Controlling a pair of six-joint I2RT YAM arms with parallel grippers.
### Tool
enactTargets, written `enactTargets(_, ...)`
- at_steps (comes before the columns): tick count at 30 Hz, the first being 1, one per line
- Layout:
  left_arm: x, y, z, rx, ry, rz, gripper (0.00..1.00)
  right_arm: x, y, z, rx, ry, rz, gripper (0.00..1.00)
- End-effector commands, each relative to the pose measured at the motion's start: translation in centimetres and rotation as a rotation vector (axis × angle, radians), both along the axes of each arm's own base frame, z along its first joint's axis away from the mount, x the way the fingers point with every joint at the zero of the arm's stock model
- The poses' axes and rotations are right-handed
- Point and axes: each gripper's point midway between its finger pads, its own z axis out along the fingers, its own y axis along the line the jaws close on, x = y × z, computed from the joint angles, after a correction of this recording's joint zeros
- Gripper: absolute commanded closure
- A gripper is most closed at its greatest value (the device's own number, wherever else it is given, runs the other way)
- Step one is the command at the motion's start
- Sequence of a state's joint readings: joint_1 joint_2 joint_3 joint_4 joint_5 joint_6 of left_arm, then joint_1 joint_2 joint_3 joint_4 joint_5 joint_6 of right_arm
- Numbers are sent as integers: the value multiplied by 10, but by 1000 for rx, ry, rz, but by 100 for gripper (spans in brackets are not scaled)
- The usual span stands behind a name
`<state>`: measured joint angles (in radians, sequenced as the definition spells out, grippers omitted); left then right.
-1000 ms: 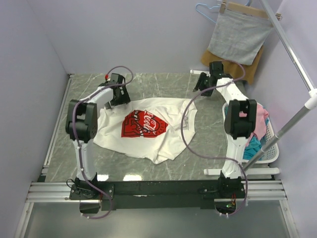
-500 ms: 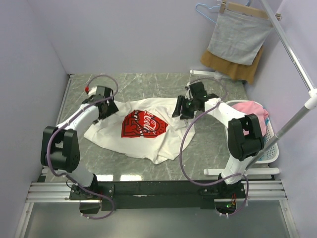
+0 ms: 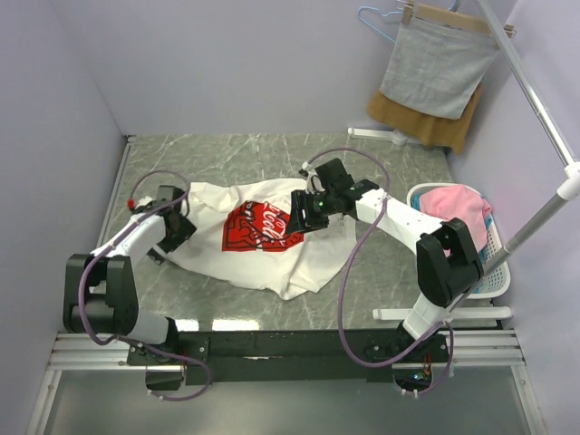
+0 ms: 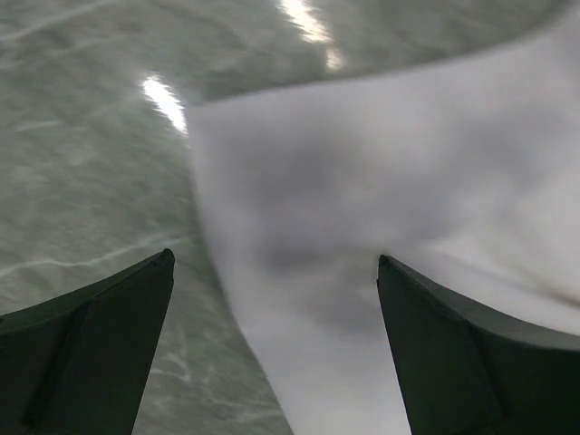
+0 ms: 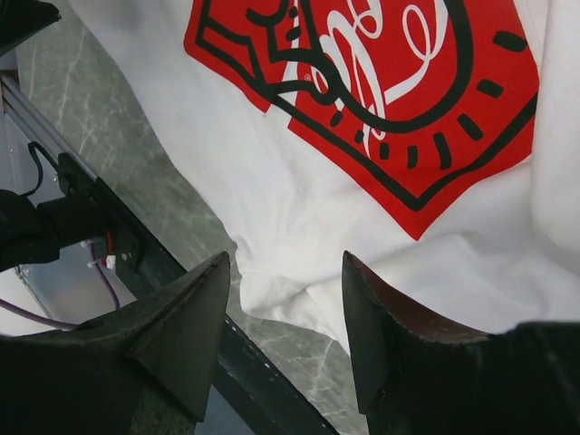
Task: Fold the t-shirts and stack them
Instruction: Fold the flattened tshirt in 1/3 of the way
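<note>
t-shirt (image 3: 299,263) lies crosswise | left claw (image 3: 169,230) wide open at its left edge | right claw (image 3: 305,210) parted, empty, over print (image 3: 258,228)

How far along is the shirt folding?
Done: nothing visible. The t-shirt lies rumpled, print up, unfolded on the table, with no stack in view. In hand: the left gripper hangs open over the shirt's left edge and the right gripper is open over the print; neither holds cloth. Left: every fold, the stacking, and possibly the clothes in the basket.
</note>
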<state>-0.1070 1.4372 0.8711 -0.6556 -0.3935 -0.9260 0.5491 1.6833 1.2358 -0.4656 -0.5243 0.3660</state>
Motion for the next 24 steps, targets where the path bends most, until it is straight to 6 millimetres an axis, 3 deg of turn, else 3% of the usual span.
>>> enactTargets(1, -14, 34, -2, -27, -38, 139, 1, -7, 5, 20, 39, -60, 50, 40)
enactTargets(17, -1, 50, -19, -90, -128, 209, 1, -4, 3, 13, 13, -65, 51, 40)
enactTargets(20, -12, 54, -30, -90, -83, 249, 0, -5, 4, 10, 11, -54, 56, 40)
enactTargets(24, -2, 49, -23, -130, -195, 256, 1, -4, 5, 7, 3, -55, 59, 40)
